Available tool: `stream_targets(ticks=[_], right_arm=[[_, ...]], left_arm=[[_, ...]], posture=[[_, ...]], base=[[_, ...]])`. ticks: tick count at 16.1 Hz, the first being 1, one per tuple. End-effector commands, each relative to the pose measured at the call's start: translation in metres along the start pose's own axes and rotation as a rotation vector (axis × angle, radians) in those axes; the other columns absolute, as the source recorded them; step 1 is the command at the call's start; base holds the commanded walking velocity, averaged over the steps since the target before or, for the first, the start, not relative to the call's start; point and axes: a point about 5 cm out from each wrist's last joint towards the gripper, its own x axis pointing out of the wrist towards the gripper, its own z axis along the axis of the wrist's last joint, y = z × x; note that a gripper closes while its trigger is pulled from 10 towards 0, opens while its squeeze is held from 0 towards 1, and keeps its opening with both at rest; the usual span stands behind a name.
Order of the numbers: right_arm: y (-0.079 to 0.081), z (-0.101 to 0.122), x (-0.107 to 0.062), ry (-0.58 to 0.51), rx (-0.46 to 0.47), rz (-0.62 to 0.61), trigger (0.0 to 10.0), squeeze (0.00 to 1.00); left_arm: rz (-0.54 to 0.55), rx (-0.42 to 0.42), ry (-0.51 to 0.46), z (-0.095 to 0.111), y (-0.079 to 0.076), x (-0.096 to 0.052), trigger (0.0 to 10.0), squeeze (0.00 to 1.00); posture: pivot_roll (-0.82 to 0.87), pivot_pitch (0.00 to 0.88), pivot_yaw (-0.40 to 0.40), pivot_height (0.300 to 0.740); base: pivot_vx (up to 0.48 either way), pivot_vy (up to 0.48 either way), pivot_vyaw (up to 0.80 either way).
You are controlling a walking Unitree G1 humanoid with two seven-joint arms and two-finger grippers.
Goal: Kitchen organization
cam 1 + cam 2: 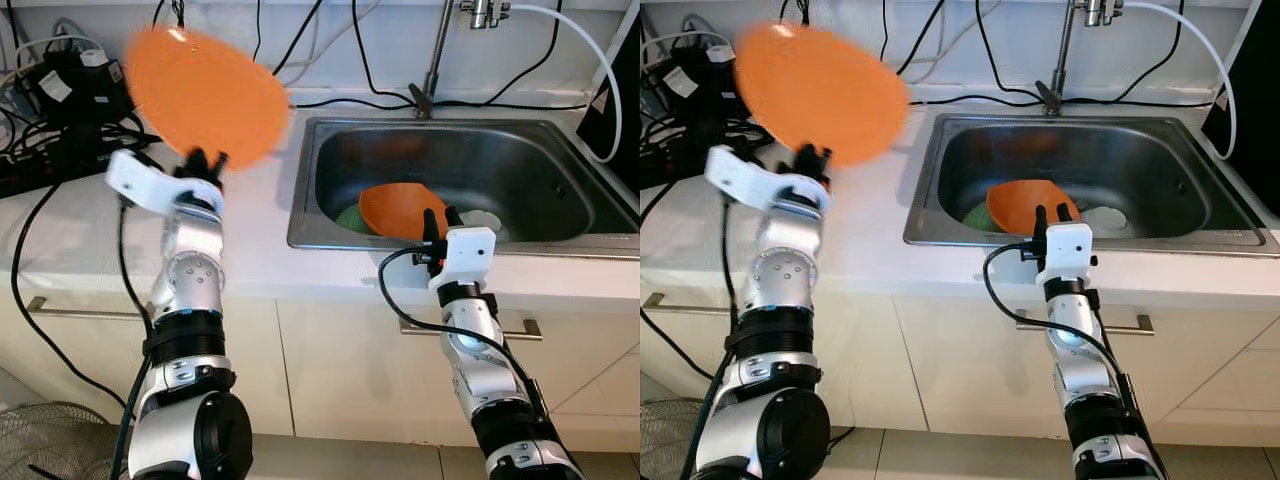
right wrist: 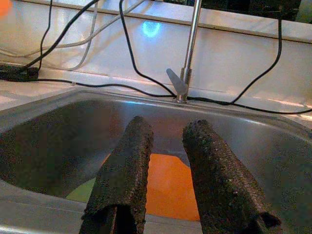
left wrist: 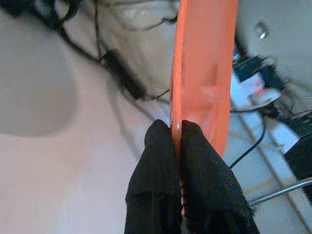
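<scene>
One orange plate [image 1: 400,208] lies in the sink [image 1: 330,200], atop a green plate [image 1: 350,217].

The two eye views look forward and down from the head onto the same white counter [image 1: 70,240] and steel sink [image 1: 330,150], the right eye's picture shifted slightly sideways. The left wrist view looks along its fingers [image 3: 156,190], very close to the edge of an orange plate [image 3: 204,73] above the counter. The right wrist view faces across the sink toward the faucet [image 2: 187,53], sharing that basin with the eye views.
</scene>
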Motion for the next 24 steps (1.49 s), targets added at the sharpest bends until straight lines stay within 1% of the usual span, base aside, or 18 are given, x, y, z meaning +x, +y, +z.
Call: stream_targets(ticks=[1, 2, 3, 5, 6, 8, 9, 10, 11, 14, 15, 16, 18, 22, 23, 24], right_arm=[[0.000, 0.000, 0.003, 0.018, 0.005, -0.004, 10.0, 0.00], [0.000, 0.000, 0.004, 0.018, 0.005, -0.004, 10.0, 0.00], [0.000, 0.000, 0.004, 0.016, 0.006, -0.004, 10.0, 0.00], [0.001, 0.001, 0.005, 0.014, 0.005, -0.002, 10.0, 0.00], [0.001, 0.001, 0.005, 0.016, 0.010, -0.004, 10.0, 0.00], [-0.003, 0.005, 0.012, 0.044, 0.103, -0.036, 10.0, 0.00], [-0.003, 0.006, 0.014, 0.052, 0.132, -0.037, 10.0, 0.00], [-0.003, 0.011, 0.019, 0.057, 0.182, -0.036, 10.0, 0.67], [-0.002, 0.012, 0.021, 0.062, 0.208, -0.035, 10.0, 1.00], [-0.004, 0.021, 0.029, 0.070, 0.329, -0.080, 10.0, 1.00], [-0.005, 0.025, 0.033, 0.088, 0.430, -0.089, 10.0, 0.51], [-0.004, 0.028, 0.035, 0.088, 0.477, -0.089, 10.0, 0.00], [-0.004, 0.034, 0.037, 0.087, 0.539, -0.080, 10.0, 0.00], [0.001, 0.039, 0.040, 0.128, 0.720, -0.043, 10.0, 0.00], [0.002, 0.039, 0.039, 0.131, 0.737, -0.036, 10.0, 0.00], [0.004, 0.040, 0.039, 0.140, 0.786, -0.009, 10.0, 0.00]], left_arm=[[-0.114, 0.023, -0.036, 0.008, -0.020, -0.001, 10.0, 0.00], [-0.129, 0.032, -0.027, 0.006, -0.022, -0.002, 10.0, 0.00], [-0.158, 0.041, 0.003, 0.000, -0.026, -0.004, 10.0, 0.00], [-0.201, 0.041, 0.053, -0.011, -0.030, -0.008, 10.0, 0.00], [-0.207, 0.037, 0.064, -0.014, -0.031, -0.009, 10.0, 0.00], [-0.233, 0.032, 0.127, -0.030, -0.034, -0.017, 10.0, 0.00], [-0.231, 0.030, 0.148, -0.035, -0.033, -0.019, 10.0, 0.00], [-0.230, 0.029, 0.191, -0.044, -0.031, -0.023, 10.0, 0.00], [-0.231, 0.030, 0.205, -0.048, -0.030, -0.024, 10.0, 0.00], [-0.237, 0.021, 0.252, -0.061, -0.029, -0.031, 10.0, 0.00], [-0.245, 0.037, 0.285, -0.068, -0.028, -0.035, 10.0, 0.00], [-0.247, 0.039, 0.305, -0.073, -0.027, -0.037, 10.0, 0.00], [-0.265, 0.047, 0.345, -0.081, -0.028, -0.042, 10.0, 0.00], [-0.323, 0.031, 0.401, -0.090, -0.035, -0.049, 10.0, 0.00], [-0.331, 0.029, 0.406, -0.091, -0.035, -0.049, 10.0, 0.00], [-0.352, 0.023, 0.418, -0.093, -0.038, -0.051, 10.0, 0.00]], posture=[[0.07, 0.013, 0.048, 0.740], [0.07, 0.013, 0.048, 0.740], [0.06, 0.014, 0.048, 0.740], [0.06, 0.014, 0.051, 0.740], [0.06, 0.014, 0.051, 0.740], [0.06, 0.018, 0.054, 0.740], [0.06, 0.019, 0.054, 0.740], [0.06, 0.019, 0.054, 0.740], [0.06, 0.019, 0.054, 0.740], [0.06, 0.021, 0.058, 0.740], [0.06, 0.022, 0.059, 0.740], [0.06, 0.020, 0.059, 0.740], [0.05, 0.024, 0.062, 0.740], [0.06, 0.023, 0.063, 0.740], [0.05, 0.023, 0.064, 0.740], [0.05, 0.023, 0.064, 0.740]], base=[[0.000, 0.000, 0.00], [0.000, 0.000, 0.00], [0.000, 0.000, 0.00], [0.000, 0.000, 0.00], [0.000, 0.000, 0.00], [0.000, 0.000, 0.00], [0.000, 0.000, 0.00], [0.000, 0.000, 0.00], [0.000, 0.000, 0.00], [0.000, 0.000, 0.00], [0.000, 0.000, 0.00], [0.000, 0.000, 0.00], [0.000, 0.000, 0.00], [0.000, 0.000, 0.00], [0.000, 0.000, 0.00], [0.000, 0.000, 0.00]])
